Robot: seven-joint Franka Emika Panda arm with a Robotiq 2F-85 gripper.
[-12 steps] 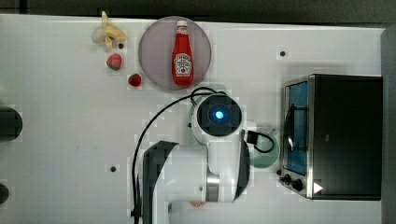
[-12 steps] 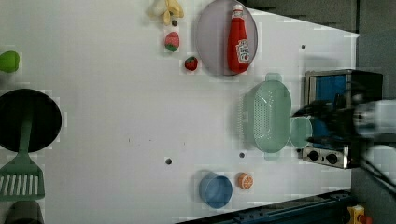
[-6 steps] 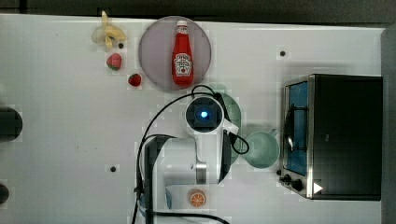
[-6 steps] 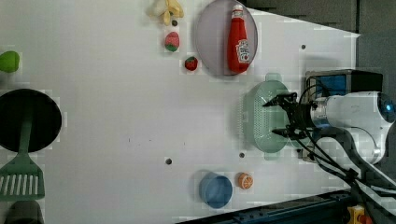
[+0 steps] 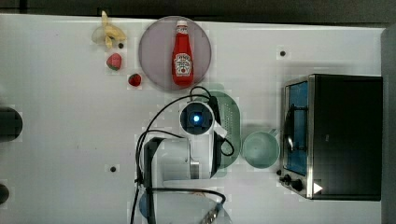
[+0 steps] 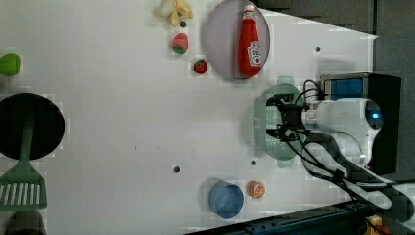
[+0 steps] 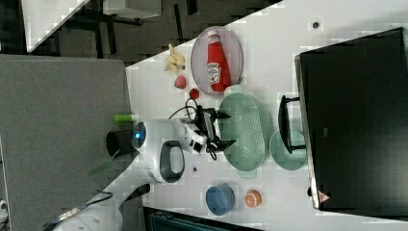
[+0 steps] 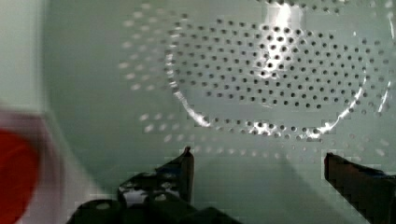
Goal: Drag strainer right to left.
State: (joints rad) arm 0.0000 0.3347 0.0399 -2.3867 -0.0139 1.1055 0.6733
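Note:
The strainer (image 5: pixel 229 116) is a pale mint-green oval with a grid of small holes, lying between the grey plate and the mint cup. It also shows as the strainer (image 6: pixel 264 125) in the left view and the strainer (image 7: pixel 246 130) in the right view. My gripper (image 7: pixel 227 129) is open over it, fingertips spread by the rim on the right view's left. From the left view, the gripper (image 6: pixel 276 117) hangs over the strainer. In the wrist view the gripper (image 8: pixel 257 156) stands wide above the holed inside (image 8: pixel 271 79), holding nothing. The arm's wrist (image 5: pixel 197 119) covers part of the strainer from above.
A mint cup (image 5: pixel 260 149) sits beside the strainer, next to a black toaster oven (image 5: pixel 343 135). A ketchup bottle (image 5: pixel 182 51) lies on a grey plate (image 5: pixel 154 51). A blue bowl (image 6: pixel 226 199) and an orange (image 6: pixel 255 189) sit near the front edge. Strawberries and a banana (image 5: pixel 109 33) lie further off.
The arm has swung toward the top view's left, coming down from higher above the strainer. The fingers stay open. The strainer has stayed about where it was.

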